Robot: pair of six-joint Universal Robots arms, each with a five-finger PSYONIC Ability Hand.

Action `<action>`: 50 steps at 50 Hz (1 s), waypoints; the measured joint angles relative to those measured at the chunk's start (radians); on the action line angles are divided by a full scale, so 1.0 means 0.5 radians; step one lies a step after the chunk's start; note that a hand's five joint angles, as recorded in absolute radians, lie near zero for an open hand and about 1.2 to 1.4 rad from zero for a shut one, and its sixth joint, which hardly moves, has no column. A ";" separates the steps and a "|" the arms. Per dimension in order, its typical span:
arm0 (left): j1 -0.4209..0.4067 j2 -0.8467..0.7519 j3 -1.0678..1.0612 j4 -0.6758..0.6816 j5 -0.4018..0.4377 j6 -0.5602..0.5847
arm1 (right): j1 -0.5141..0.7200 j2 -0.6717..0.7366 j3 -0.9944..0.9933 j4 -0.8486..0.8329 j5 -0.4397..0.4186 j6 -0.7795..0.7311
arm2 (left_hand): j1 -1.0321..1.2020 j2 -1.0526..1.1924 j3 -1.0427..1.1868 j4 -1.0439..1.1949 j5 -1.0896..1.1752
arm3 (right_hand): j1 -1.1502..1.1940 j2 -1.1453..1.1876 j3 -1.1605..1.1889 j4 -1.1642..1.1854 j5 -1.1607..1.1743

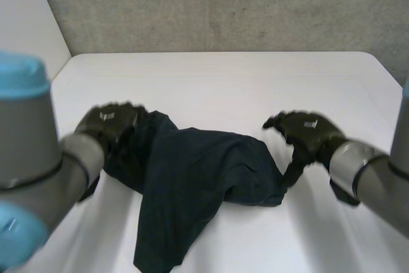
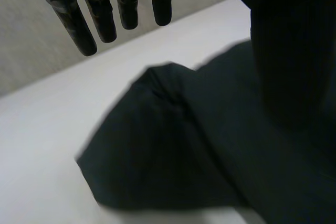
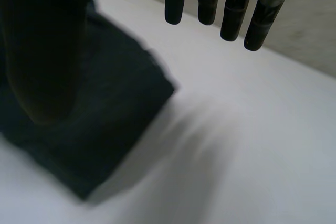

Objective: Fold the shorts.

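Near the desk's [image 1: 223,75] front edge, approx. midway btw. its left and right edges, lay the dark navy shorts [image 1: 192,177], crumpled and not flat. One part ran toward the front edge and reached it in the head view; the rest bunched across toward the right.

Left hand [image 1: 108,123] sat at the shorts' left end, on the side toward the desk's left edge. In the left wrist view its fingers [image 2: 84,30] were straight, spread a little and clear of the cloth, w/ bare desk beyond them. Its thumb [image 2: 294,51] hung over the fabric; couldn't tell if it touched. No pinch seen, so the hand was relaxed and spread.

Right hand [image 1: 310,133] was at the shorts' right end, toward the desk's right edge. In the right wrist view its fingers [image 3: 233,14] were also straight and slightly apart, over bare desk, not on the cloth. Its thumb [image 3: 44,61] reached down over the shorts' corner there; contact unclear. Nothing pinched.

Both grey arms came in from the front corners. A concrete wall [image 1: 223,4] stood behind the back edge.
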 measured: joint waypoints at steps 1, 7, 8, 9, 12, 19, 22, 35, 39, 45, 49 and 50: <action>-0.018 0.083 -0.128 0.001 0.007 -0.039 | -0.010 -0.039 0.119 -0.054 -0.088 0.006 | 0.000 0.000 0.000 0.000 0.000 | 0.000 0.000 0.000 0.000 0.000; -0.099 0.239 -0.488 0.006 0.019 -0.126 | -0.003 -0.079 0.425 -0.346 -0.232 0.022 | 0.000 0.000 0.000 0.000 0.000 | 0.000 0.000 0.000 0.000 0.000; -0.117 0.244 -0.535 0.006 0.018 -0.132 | 0.007 -0.064 0.483 -0.451 -0.235 0.025 | 0.000 0.000 0.000 0.000 0.000 | 0.000 0.000 0.000 0.000 0.000; -0.135 0.244 -0.574 0.009 0.015 -0.136 | 0.015 -0.043 0.514 -0.529 -0.229 0.026 | 0.000 0.000 0.000 0.000 0.000 | 0.000 0.000 0.000 0.000 0.000; -0.194 0.229 -0.661 0.025 0.008 -0.144 | 0.036 0.049 0.542 -0.703 -0.174 0.026 | 0.000 0.000 0.000 0.000 0.000 | 0.264 0.372 0.350 0.311 0.298; -0.384 0.126 -0.702 0.125 -0.037 -0.166 | 0.066 0.231 0.462 -0.852 -0.031 0.023 | 0.000 0.000 0.000 0.000 0.000 | 1.502 1.911 1.893 1.889 1.785; -0.485 0.056 -0.675 0.179 -0.111 -0.171 | 0.073 0.258 0.424 -0.855 0.011 0.023 | 0.000 0.000 0.000 0.000 0.000 | 1.503 1.912 1.895 1.903 1.792; -0.772 -0.189 -0.565 0.267 -0.451 -0.174 | 0.076 0.211 0.409 -0.834 0.036 0.016 | 0.007 0.007 0.005 0.006 0.006 | 1.503 1.912 1.895 1.903 1.792; -0.791 -0.240 -0.537 0.289 -0.467 -0.174 | 0.074 0.201 0.411 -0.830 0.037 0.014 | 0.060 0.071 0.025 0.054 0.049 | 1.503 1.912 1.895 1.903 1.792; -0.786 -0.271 -0.516 0.347 -0.482 -0.174 | 0.073 0.167 0.413 -0.827 0.042 0.008 | 1.189 1.170 1.095 1.125 1.088 | 1.503 1.912 1.895 1.911 1.792; -0.782 -0.216 -0.509 0.411 -0.546 -0.166 | 0.071 0.114 0.408 -0.814 0.063 -0.004 | 1.781 1.864 1.816 1.853 1.790 | 1.518 1.912 1.895 1.911 1.792; -0.782 -0.216 -0.509 0.411 -0.546 -0.166 | 0.071 0.114 0.408 -0.814 0.063 -0.004 | 1.781 1.864 1.816 1.853 1.790 | 1.518 1.912 1.895 1.911 1.792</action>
